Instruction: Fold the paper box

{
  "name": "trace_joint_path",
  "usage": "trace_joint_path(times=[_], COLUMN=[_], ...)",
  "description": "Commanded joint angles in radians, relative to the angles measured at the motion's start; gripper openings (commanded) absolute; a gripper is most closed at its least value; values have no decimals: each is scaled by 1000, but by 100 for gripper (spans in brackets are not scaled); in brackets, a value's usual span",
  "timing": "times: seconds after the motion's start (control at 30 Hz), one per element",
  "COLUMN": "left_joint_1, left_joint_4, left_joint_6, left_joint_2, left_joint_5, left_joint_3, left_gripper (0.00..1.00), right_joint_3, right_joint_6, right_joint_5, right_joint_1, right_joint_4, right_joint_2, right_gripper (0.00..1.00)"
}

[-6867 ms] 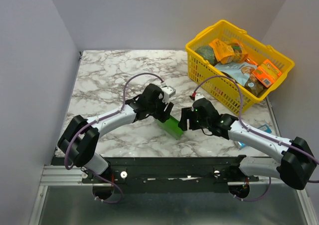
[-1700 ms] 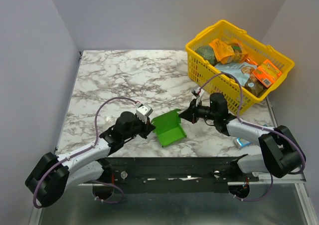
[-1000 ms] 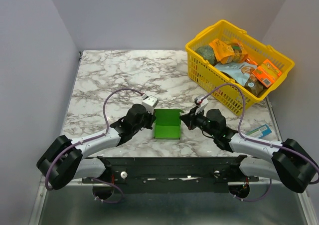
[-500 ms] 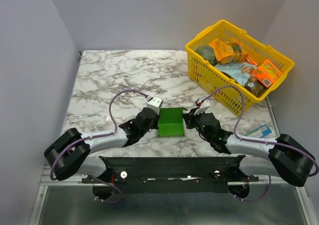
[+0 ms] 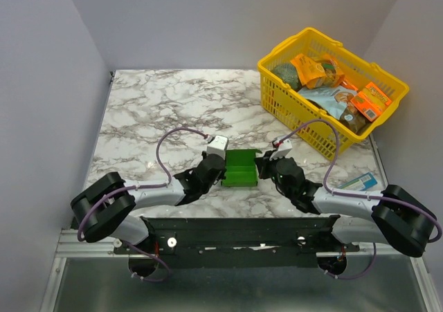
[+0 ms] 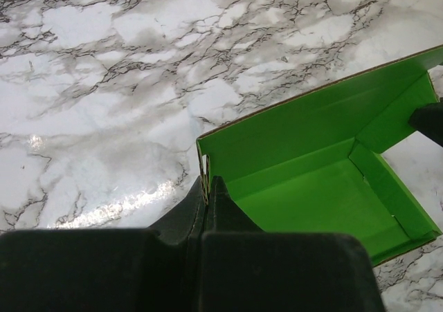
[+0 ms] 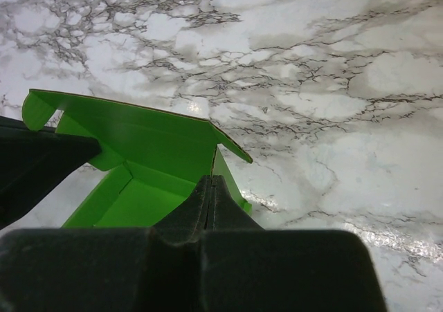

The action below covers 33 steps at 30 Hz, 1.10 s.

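Item: bright green thin-card paper box (image 5: 240, 169), open-topped, on white marble-pattern tabletop (image 5: 159, 104); left gripper (image 6: 208, 186) pinches left wall, right gripper (image 7: 210, 184) right wall (both pressed tight).

Overhead camera looks down; both close wrist cameras share the paper box (image 6: 311, 180).

The marble table (image 5: 173, 104) bears paper box (image 5: 240, 168), yellow basket (image 5: 294, 115), blue-and-white pack (image 5: 360, 181).
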Motion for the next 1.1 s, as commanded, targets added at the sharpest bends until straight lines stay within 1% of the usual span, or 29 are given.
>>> trace_joint_path(times=[0.0, 0.13, 0.3, 0.47, 0.5, 0.6, 0.7, 0.73, 0.9, 1.07], left_joint_1=[-59, -75, -89, -86, -83, -60, -36, -36, -34, -36], left_joint_4=[49, 26, 15, 56, 67, 119, 212, 267, 361, 440], left_joint_6=[-86, -121, -108, 0, 41, 95, 132, 139, 107, 63], left_joint_2=[40, 49, 32, 18, 20, 34, 64, 75, 147, 176], left_joint_5=[19, -9, -50, -99, -104, -106, -80, -72, -46, -49], left_joint_3=[51, 63, 68, 69, 72, 77, 59, 51, 25, -13], left_gripper=[0, 0, 0, 0, 0, 0, 0, 0, 0, 0], right_joint_3=[26, 32, 43, 75, 92, 115, 128, 129, 107, 92], right_joint_6=[51, 52, 57, 38, 28, 0, -18, -20, -18, 9], right_joint_5=[-52, -44, -30, 31, 39, 54, 59, 53, 39, 31], right_joint_1=[43, 53, 57, 57, 58, 57, 57, 58, 57, 58], right_joint_4=[51, 40, 31, 55, 65, 112, 161, 180, 197, 174], right_joint_2=[11, 9, -3, 22, 40, 80, 112, 130, 149, 154], right_gripper=[1, 1, 1, 1, 1, 1, 1, 1, 1, 1])
